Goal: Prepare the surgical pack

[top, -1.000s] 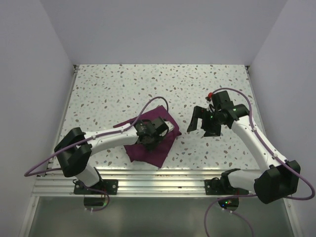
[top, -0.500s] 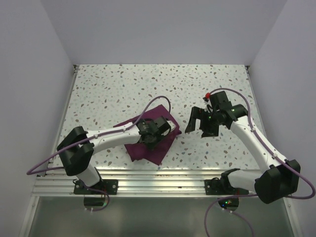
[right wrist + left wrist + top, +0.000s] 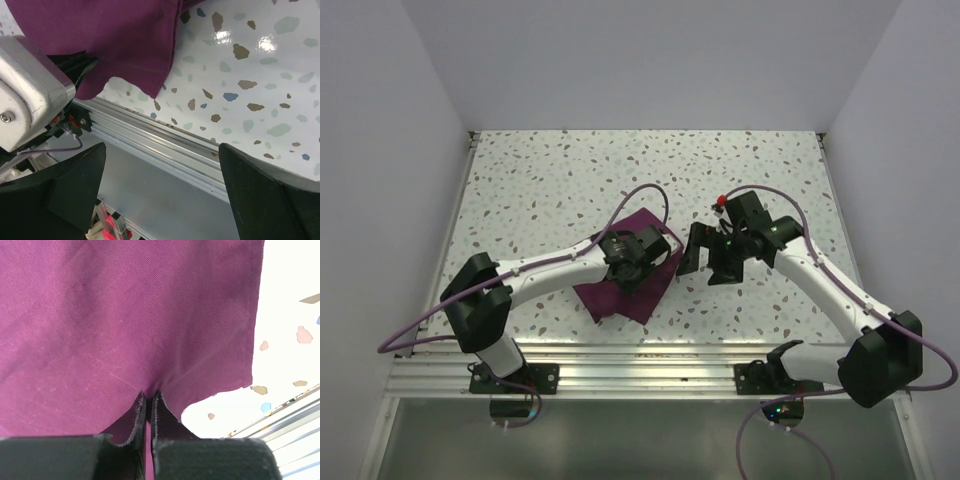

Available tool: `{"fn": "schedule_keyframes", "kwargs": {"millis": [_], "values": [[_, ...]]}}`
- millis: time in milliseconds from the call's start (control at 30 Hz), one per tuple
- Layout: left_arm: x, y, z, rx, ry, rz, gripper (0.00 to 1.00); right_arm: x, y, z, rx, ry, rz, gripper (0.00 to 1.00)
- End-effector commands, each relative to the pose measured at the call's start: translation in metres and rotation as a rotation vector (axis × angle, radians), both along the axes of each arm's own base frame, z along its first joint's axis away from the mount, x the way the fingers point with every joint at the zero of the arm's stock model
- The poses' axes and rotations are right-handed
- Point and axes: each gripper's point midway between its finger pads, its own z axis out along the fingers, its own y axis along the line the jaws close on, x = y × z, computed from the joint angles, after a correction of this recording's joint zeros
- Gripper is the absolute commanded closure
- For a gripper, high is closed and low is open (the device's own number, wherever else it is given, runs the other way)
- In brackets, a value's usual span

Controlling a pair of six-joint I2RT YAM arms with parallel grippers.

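At the left side, the left arm (image 3: 545, 272) reached from its base at the near left corner of the table (image 3: 560, 180) toward the middle, low over the surface. Its purple cable (image 3: 642, 192) made a loop above the far corner of the maroon cloth (image 3: 620, 298). The cloth, which looked folded, lay a little left of the middle of the table, near the near edge. Its near corner came close to the aluminium rail (image 3: 650, 358) that runs along this edge, but from above I could not tell if it touched it. From the far edge and from the left and right edges the cloth was well apart. The left gripper (image 3: 148, 399) sat on the right part of the cloth with its fingers pressed together, pinching the fabric. In the left wrist view the fabric made a small pucker where the tips met, and the hemmed edge of the cloth ran down just to the right of them, with speckled table beyond. Just beside the right edge of the cloth, apart from it, the right gripper (image 3: 706, 262) hung with its fingers spread wide above the speckled table. The right wrist view looked between these fingers to the near edge of the table, the rail and a corner of the cloth. The right arm (image 3: 830, 290) went back to its base at the near right corner, near the right wall (image 3: 910, 130).
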Motion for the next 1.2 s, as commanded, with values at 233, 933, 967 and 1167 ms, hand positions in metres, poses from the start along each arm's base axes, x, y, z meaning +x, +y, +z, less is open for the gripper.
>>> {"fn": "schedule_keyframes", "kwargs": {"millis": [233,933,967,1167], "values": [[0.022,-0.004,0.007,-0.055,-0.036,0.029,0.96,0.003,0.018,0.006,0.04,-0.012,0.01,0.01],[0.023,-0.004,0.004,-0.069,-0.009,0.013,0.77,0.003,0.02,0.003,0.035,-0.007,0.018,0.01],[0.023,-0.004,0.004,-0.069,-0.008,0.016,0.78,0.003,0.021,0.003,0.035,-0.007,0.021,0.01],[0.028,-0.006,0.009,-0.092,-0.013,0.03,0.99,0.0,0.02,-0.001,0.028,0.002,0.024,0.01]]}}
